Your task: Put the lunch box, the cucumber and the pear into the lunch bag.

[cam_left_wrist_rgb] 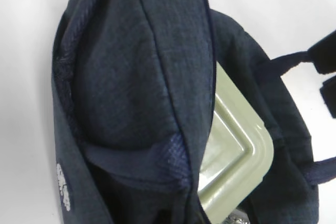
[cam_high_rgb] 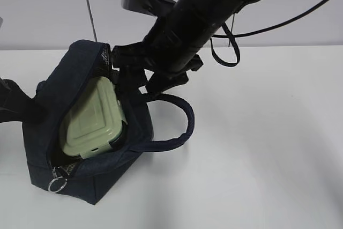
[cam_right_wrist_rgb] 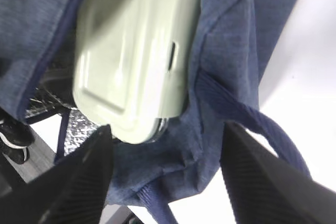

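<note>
The lunch box [cam_high_rgb: 94, 119] sits tilted in the lunch bag [cam_high_rgb: 80, 79] mouth, directly below the right gripper [cam_right_wrist_rgb: 165, 169] (2 fingers spread wide, empty), long axis toward the zipper ring [cam_high_rgb: 57, 184].

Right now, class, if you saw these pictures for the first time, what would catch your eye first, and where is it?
The pale green lunch box stands out, sitting tilted in the open mouth of the dark navy lunch bag at the left of the white table. Next comes the black right arm slanting down from the upper right, its fingers spread apart just above the bag.
</note>
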Controlling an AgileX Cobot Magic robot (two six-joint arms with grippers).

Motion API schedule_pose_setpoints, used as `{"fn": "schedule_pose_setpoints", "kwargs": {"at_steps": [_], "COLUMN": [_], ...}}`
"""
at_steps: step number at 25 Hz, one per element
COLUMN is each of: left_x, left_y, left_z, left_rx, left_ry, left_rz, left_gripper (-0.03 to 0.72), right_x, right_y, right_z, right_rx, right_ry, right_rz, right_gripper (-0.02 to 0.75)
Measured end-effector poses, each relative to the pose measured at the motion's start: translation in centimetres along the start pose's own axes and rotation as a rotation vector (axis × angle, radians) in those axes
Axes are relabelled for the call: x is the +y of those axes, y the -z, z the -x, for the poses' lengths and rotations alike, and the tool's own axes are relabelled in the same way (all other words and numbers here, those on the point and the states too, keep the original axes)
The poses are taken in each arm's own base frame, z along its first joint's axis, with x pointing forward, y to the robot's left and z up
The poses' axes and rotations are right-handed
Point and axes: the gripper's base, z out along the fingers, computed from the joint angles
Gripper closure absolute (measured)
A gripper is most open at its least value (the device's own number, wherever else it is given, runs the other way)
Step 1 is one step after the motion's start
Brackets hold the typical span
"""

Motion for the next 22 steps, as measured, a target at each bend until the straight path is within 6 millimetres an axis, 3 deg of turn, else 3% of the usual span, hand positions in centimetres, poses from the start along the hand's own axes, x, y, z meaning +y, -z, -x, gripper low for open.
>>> {"fn": "schedule_pose_setpoints", "kwargs": {"at_steps": [7,15,17,18,19,22], "left_x": [0.0,0.0,0.0,0.0,0.0,-0.4], "left_y": [0.0,0.0,0.0,0.0,0.0,-0.1], "left_z": [0.0,0.0,0.0,0.0,0.0,0.1], "left_rx": [0.0,-0.001,-0.001,-0.001,0.001,0.008], "left_ry": [0.0,0.0,0.0,0.0,-0.001,-0.024], "left_rz": [0.0,0.001,0.001,0.001,0.0,-0.007], "left_gripper": [0.687,0.687,0.687,0.687,0.687,0.687], "right_x": [-1.5,-3.1,-3.0,-3.0,-3.0,-2.3], "right_y": [-1.8,-5.5,-5.9,-5.9,-5.8,-4.2], "right_z": [-0.5,-1.1,-1.0,-1.0,-0.9,-0.3], "right_rx": [0.078,0.149,0.139,0.133,0.123,0.061], "right_ry": [-0.022,-0.051,-0.032,-0.025,-0.02,0.002], "right_rz": [-0.08,-0.069,-0.042,-0.042,-0.043,-0.044], "right_gripper": [0.255,0.348,0.469,0.581,0.643,0.717]}}
